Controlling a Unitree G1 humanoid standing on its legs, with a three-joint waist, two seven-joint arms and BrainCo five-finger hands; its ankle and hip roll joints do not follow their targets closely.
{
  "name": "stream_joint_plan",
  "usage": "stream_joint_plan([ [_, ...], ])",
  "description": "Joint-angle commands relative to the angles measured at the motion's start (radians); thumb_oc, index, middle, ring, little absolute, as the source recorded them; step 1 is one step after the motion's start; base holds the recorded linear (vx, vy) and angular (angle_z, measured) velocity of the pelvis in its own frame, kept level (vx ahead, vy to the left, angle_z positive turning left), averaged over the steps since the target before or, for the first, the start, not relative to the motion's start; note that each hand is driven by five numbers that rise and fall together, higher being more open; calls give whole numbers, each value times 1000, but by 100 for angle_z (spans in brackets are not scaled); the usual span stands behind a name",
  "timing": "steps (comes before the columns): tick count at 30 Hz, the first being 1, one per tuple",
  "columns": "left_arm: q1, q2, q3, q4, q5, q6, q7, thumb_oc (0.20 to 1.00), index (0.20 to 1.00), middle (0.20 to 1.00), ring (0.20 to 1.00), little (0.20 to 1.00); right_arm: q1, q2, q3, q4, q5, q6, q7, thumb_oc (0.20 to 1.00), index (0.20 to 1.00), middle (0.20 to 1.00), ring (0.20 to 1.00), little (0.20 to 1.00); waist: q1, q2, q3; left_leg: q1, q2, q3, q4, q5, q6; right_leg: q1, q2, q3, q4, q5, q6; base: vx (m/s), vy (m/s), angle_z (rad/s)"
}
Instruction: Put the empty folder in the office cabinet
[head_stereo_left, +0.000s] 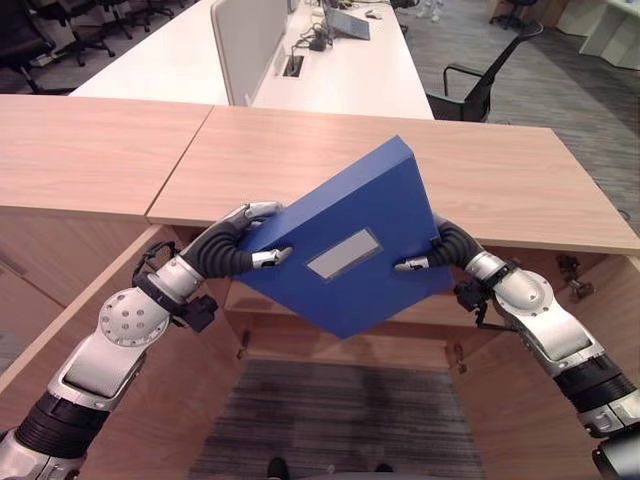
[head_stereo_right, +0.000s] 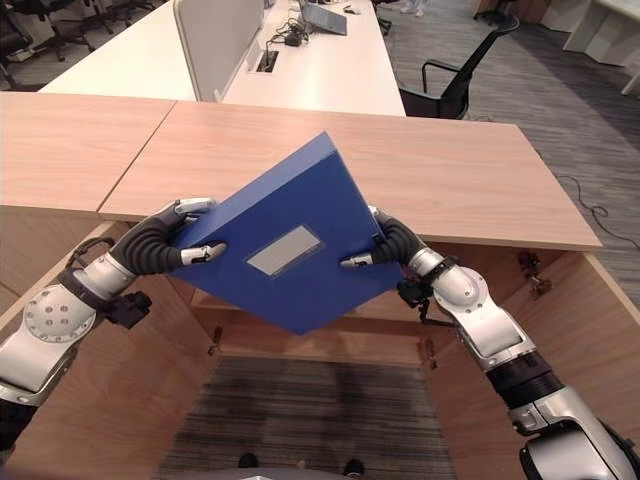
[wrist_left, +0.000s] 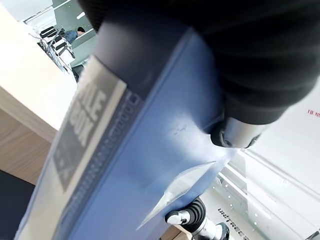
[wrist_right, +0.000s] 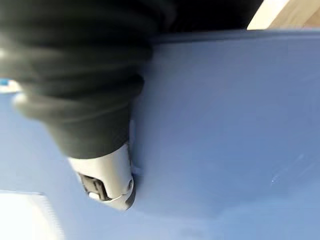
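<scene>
A blue box folder (head_stereo_left: 350, 235) with a grey label on its spine hangs tilted in front of the open wooden cabinet (head_stereo_left: 330, 345), level with the cabinet's top edge. My left hand (head_stereo_left: 243, 245) grips its left edge, thumb on the broad front face and fingers behind. On the opposite edge my right hand (head_stereo_left: 440, 250) is still closing, thumb (wrist_right: 107, 180) over the blue face. In the left wrist view the folder (wrist_left: 145, 145) shows very close, label toward the camera.
The cabinet's wooden top (head_stereo_left: 500, 180) runs across the view; its doors (head_stereo_left: 80, 330) stand open on both sides. A shelf (head_stereo_left: 400, 325) lies behind the folder. White desks (head_stereo_left: 340, 70) and a black chair (head_stereo_left: 480, 90) stand beyond. Grey carpet (head_stereo_left: 340, 420) lies below.
</scene>
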Motion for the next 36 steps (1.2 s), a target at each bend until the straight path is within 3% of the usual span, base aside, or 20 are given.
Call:
stream_joint_plan([
  [1, -184, -172, -150, -168, -190, -143, -11, 200, 200, 200, 200, 200, -93, 225, 200, -39, 151, -60, 77, 200, 200, 200, 200, 200, 6, -39, -55, 29, -2, 8, 2, -108, 0, -65, -12, 26, -1, -2, 50, 0, 0, 0],
  [4, -186, -201, -148, -166, -197, -140, -11, 200, 200, 200, 200, 200, -79, 259, 194, -25, 176, -61, 74, 200, 200, 200, 200, 200, 5, -38, -54, 29, -2, 10, 2, -107, 0, -66, -13, 26, -1, -2, 50, 0, 0, 0],
  [9, -174, -271, -132, -149, -223, -132, -13, 200, 200, 200, 200, 200, -3, 391, 184, 58, 315, -48, 84, 200, 200, 200, 200, 200, 3, -32, -52, 27, -1, 10, 2, -107, -1, -64, -14, 24, -1, -4, 46, 0, 0, 0],
  [13, -149, -299, -135, -116, -260, -110, -29, 200, 200, 200, 200, 200, 26, 413, 198, 81, 339, -29, 103, 200, 200, 200, 200, 200, 2, -30, -54, 29, 0, 11, 2, -107, -2, -61, -12, 22, -1, -7, 44, 0, 0, 0],
  [15, -98, -306, -120, -79, -302, -76, -46, 1000, 1000, 1000, 1000, 1000, 93, 422, 172, 101, 369, -19, 98, 200, 200, 200, 200, 200, -2, -25, -54, 30, 0, 12, 2, -107, -3, -60, -12, 22, -1, -6, 44, 0, 0, 0],
  [19, 6, -309, -76, -12, -297, -56, -37, 1000, 1000, 1000, 1000, 1000, 219, 436, 104, 116, 433, -36, 84, 200, 200, 200, 200, 200, -8, -19, -52, 30, 1, 12, 2, -108, -3, -58, -11, 21, -1, -9, 44, 8, -2, 0],
  [20, 10, -319, -82, 22, -303, -41, -45, 1000, 1000, 1000, 1000, 1000, 203, 468, 83, 205, 427, -39, 53, 200, 200, 200, 200, 200, -7, -14, -52, 35, 2, 10, 2, -111, -4, -53, -10, 19, -1, -11, 43, 0, 0, 0],
  [26, 194, -266, 37, 69, -316, -7, -98, 1000, 1000, 1000, 1000, 1000, 401, 415, -183, 233, 403, -60, 8, 200, 200, 200, 200, 200, -27, -6, -56, 33, 2, 11, 2, -111, -6, -56, -8, 23, -1, -15, 43, 0, 0, 0],
  [29, 274, -248, 88, 123, -375, 24, -134, 1000, 1000, 1000, 1000, 1000, 434, 451, -337, 335, 444, -85, -36, 200, 200, 200, 200, 200, -40, 6, -56, 43, 4, 13, 2, -117, -5, -51, -2, 29, -1, -20, 42, 10, -2, 0],
  [36, 349, -265, 130, 279, -370, 56, -143, 1000, 1000, 1000, 1000, 1000, 449, 487, -424, 546, 516, -72, -39, 200, 200, 200, 200, 200, -50, 15, -55, 43, 6, 10, 2, -115, -6, -51, 4, 35, -1, -26, 38, 0, 0, 0],
])
